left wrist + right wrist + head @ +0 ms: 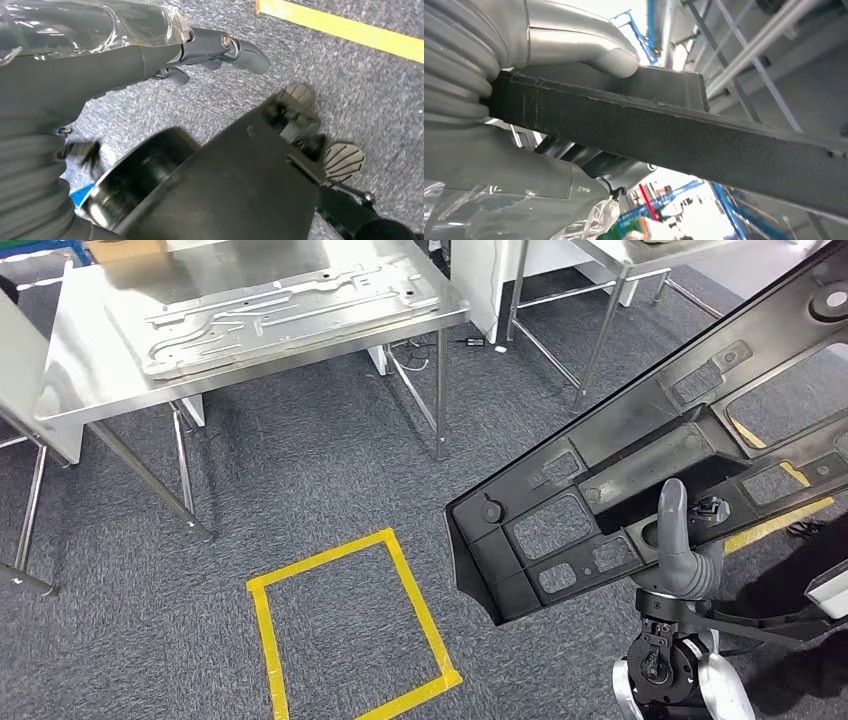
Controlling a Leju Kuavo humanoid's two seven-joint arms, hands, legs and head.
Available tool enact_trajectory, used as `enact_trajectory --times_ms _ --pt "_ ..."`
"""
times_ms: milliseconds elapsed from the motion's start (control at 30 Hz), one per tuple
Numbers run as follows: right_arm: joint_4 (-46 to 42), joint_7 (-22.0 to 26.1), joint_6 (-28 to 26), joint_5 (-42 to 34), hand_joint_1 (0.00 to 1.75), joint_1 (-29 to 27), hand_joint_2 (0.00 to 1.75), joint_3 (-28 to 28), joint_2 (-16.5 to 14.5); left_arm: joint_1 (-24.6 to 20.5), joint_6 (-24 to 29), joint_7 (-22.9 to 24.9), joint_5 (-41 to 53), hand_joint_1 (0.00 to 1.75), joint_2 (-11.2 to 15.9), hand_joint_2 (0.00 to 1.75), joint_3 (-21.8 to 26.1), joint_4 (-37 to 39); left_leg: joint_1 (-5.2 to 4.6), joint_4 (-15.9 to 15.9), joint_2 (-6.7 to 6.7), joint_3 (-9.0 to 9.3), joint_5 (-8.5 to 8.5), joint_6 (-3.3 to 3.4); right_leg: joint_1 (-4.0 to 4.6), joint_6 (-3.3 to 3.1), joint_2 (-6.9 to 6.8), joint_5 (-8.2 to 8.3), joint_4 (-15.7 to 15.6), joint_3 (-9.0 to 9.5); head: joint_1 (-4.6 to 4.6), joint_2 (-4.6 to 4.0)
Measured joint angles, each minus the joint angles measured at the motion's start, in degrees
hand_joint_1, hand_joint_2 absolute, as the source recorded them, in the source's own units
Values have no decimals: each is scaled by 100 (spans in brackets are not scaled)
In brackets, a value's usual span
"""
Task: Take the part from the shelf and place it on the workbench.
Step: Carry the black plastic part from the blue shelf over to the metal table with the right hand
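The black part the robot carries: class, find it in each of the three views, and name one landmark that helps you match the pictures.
Head view: the black part runs from the upper right corner down to centre, right hand gripping it.
Left wrist view: not clearly in it; the dark shapes look like the robot's body.
Right wrist view: a dark bar crossing the picture, clamped in that hand.
Shared landmark: the right hand's grey thumb.

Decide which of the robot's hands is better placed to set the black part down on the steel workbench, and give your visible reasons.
The right hand. It already grips the long black part, its thumb over the edge. The left hand hangs low over the carpet, holding nothing. The workbench stands ahead to the left, so the robot must get closer first.
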State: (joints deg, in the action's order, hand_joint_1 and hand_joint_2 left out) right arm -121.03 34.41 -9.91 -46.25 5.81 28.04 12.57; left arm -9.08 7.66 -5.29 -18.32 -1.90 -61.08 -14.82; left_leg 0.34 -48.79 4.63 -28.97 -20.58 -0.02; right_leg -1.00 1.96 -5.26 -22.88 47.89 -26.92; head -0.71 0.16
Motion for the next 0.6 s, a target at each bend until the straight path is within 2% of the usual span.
enact_trajectory --times_ms 33,67,100,133,167,233,267,300,333,367,400,467,500,533,567,600 --pt "0 3 0 0 175 0 175 -5 1 5 -2 0 3 0 2 175 -1 0 -14 88 29 24 17 29 18 36 -60 -17 1 11 4 0" --pt "0 7 -2 -1 175 1 175 -10 1 12 -3 0 7 0 4 175 -2 0 -14 107 -52 15 19 64 19 71 -128 -31 -3 27 5 0" --pt "0 8 -3 -1 175 2 175 -13 -1 27 -4 0 9 0 5 175 -3 0 -9 114 -131 18 24 101 6 105 -132 -62 5 45 6 -1" --pt "0 11 -4 -1 175 2 175 -14 -3 32 -7 0 9 0 6 175 -3 0 -3 125 -207 30 31 143 -11 132 -46 -145 101 19 3 -1" --pt "-1 16 -6 -1 175 0 175 -17 -3 30 -9 0 5 0 6 175 -3 0 8 140 -285 46 43 184 -25 151 98 -296 346 -82 3 -1" --pt "-1 23 -8 -2 175 -11 175 -26 -3 15 -13 0 -7 0 3 175 -3 0 9 148 -439 62 48 242 -24 163 408 -710 1243 -525 3 -1" --pt "0 27 -9 -6 175 -19 175 -31 -2 14 -13 0 -13 0 2 175 -3 0 2 147 -523 66 44 258 -14 164 467 -871 1718 -785 5 -1" --pt "1 27 -11 -11 175 -27 175 -35 -2 20 -13 0 -17 0 2 175 -3 0 -6 145 -612 74 39 267 -6 160 490 -924 2026 -980 5 -1" --pt "1 28 -11 -14 175 -34 175 -39 -2 28 -13 0 -20 0 3 175 -3 0 -13 144 -705 85 34 273 -3 150 502 -854 2094 -1067 5 -1" --pt "1 30 -12 -18 175 -36 175 -45 -2 34 -13 0 -22 0 3 175 -3 0 -17 143 -802 100 29 275 -2 129 527 -664 1889 -1023 5 -1" --pt "1 32 -12 -17 175 -37 175 -52 -2 35 -12 0 -22 0 3 175 -3 0 -18 143 -897 118 23 272 -2 101 593 -407 1485 -874 6 -1" --pt "0 45 -2 -28 175 -35 175 -64 -2 26 -13 1 -22 0 -4 175 -3 0 -22 132 -1059 133 4 248 5 30 886 38 562 -499 10 -1" --pt "1 59 15 -51 175 -35 175 -68 -2 26 -14 2 -22 0 -8 175 -3 0 -27 132 -1123 129 -7 228 12 1 991 148 271 -376 10 -1" --pt "1 78 42 -85 175 -35 175 -72 -2 29 -15 2 -21 0 -11 175 -3 0 -29 138 -1183 120 -17 205 19 -25 1044 186 121 -315 11 0" --pt "2 104 78 -128 175 -35 175 -75 -3 36 -17 3 -22 0 -11 175 -3 0 -33 147 -1240 109 -23 180 22 -49 1002 198 59 -288 10 0" --pt "3 128 113 -168 175 -34 175 -78 -6 42 -19 2 -22 0 -8 175 -2 0 -27 152 -1236 105 -35 156 13 -71 940 200 50 -276 8 0"
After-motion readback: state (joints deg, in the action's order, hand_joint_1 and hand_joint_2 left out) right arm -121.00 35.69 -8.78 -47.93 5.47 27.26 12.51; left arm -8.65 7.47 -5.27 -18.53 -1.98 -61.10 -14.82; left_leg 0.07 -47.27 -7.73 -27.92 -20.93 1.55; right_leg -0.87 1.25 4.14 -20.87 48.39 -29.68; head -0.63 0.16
